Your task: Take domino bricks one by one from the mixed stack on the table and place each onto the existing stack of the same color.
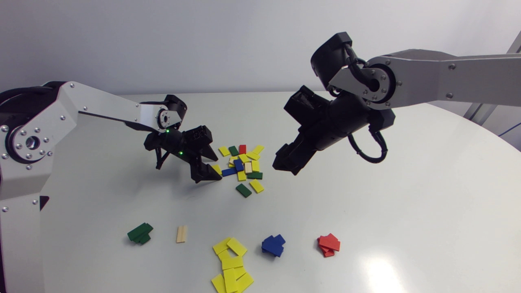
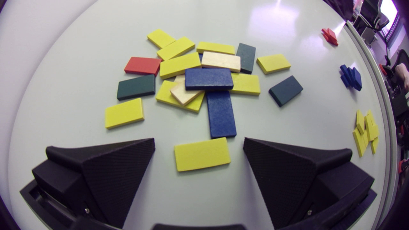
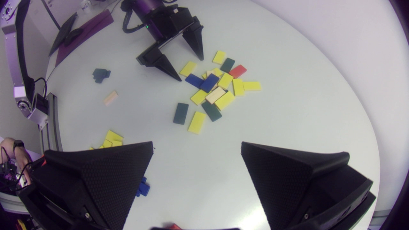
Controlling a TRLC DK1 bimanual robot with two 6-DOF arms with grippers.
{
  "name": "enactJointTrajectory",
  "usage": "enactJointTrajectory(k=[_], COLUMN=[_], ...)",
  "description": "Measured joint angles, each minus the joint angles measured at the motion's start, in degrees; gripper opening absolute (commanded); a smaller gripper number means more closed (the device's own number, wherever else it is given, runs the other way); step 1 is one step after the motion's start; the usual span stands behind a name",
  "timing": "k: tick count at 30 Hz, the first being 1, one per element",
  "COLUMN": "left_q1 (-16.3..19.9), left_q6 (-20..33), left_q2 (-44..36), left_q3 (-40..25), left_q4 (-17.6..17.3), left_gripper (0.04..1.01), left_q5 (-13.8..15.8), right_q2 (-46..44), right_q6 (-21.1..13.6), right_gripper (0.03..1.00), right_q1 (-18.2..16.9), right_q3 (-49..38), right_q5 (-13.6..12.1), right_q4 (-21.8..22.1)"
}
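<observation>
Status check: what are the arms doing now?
Left gripper open, flat yellow domino brick between its fingers, untouched. Right gripper open, empty, beside mixed pile. Nothing blocking.

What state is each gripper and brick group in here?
left gripper: open, astride the yellow brick, not touching it
right gripper: open, empty
yellow brick: lying flat, ungripped
mixed pile: spread out, some bricks overlapping
yellow stack: sprawled
blue stack: compact, fanned
red stack: compact
green stack: compact

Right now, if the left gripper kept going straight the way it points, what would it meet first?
Probably the flat yellow domino brick lying between the open fingers of the left gripper, apart from both, though depth is unclear. Just beyond it lies a long dark blue brick.
</observation>
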Motion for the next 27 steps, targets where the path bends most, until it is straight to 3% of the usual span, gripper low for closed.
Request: enactJointTrajectory(k=[2, 6, 7, 12, 27], left_q1=[0.2, 0.4, 0.4, 0.4, 1.1], left_q6=[0.0, 0.0, 0.0, 0.0, 0.3], left_q2=[0.0, -0.1, -0.1, -0.5, -3.6], left_q3=[-0.1, -0.2, -0.2, -0.7, -4.4], left_q4=[0.0, -0.1, -0.2, -0.3, -0.3], left_gripper=[0.979, 0.867, 0.815, 0.369, 0.334], left_q5=[0.0, 0.0, 0.0, 0.0, -0.2], right_q2=[0.0, 0.0, 0.0, 0.0, 0.0], right_q6=[0.0, 0.0, 0.0, 0.0, 0.0], right_gripper=[0.966, 0.966, 0.966, 0.966, 0.966], right_q1=[0.0, 0.0, 0.0, 0.0, 0.0], right_q3=[-0.1, -0.7, -0.7, -0.7, -1.0], right_q5=[0.0, 0.0, 0.0, 0.0, 0.0], right_q4=[0.0, 0.1, 0.1, 0.1, 0.1])
